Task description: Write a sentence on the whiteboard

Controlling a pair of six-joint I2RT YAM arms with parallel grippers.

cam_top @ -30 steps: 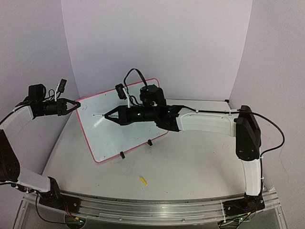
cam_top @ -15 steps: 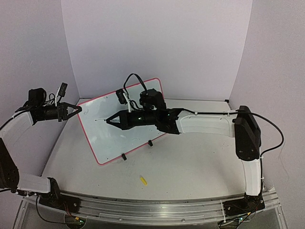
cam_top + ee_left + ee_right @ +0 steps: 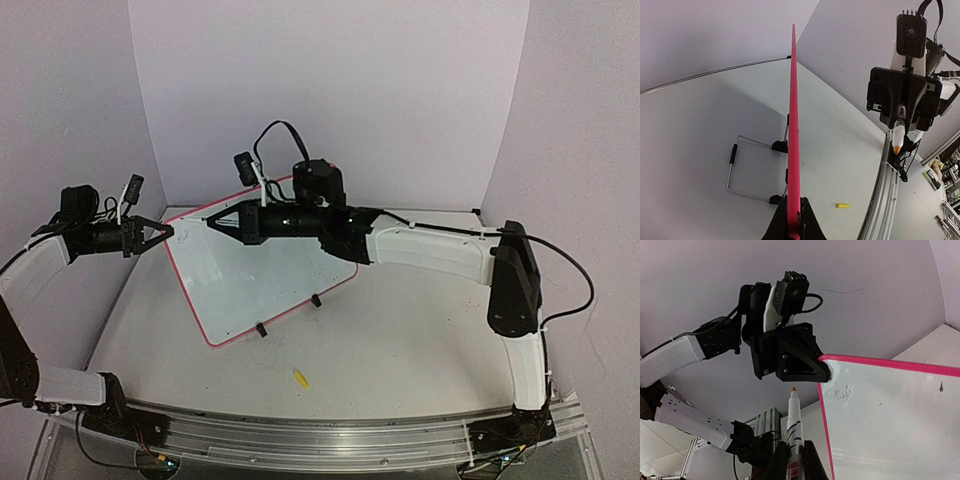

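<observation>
Shut tight, my right pincer grips a white marker pen with an orange tip, poised in the air just off the far-left corner of the glossy white, pink-edged whiteboard. The board stands tilted left of the table's centre. My left pincer pinches that corner's edge; I judge I'm between strokes, so next the tip must swing right onto the white face.

— How are the arms covered?
— White shells, joined by black joints; black cables are looped above.
— And the left gripper?
— Black triangular fingers are seen.
</observation>
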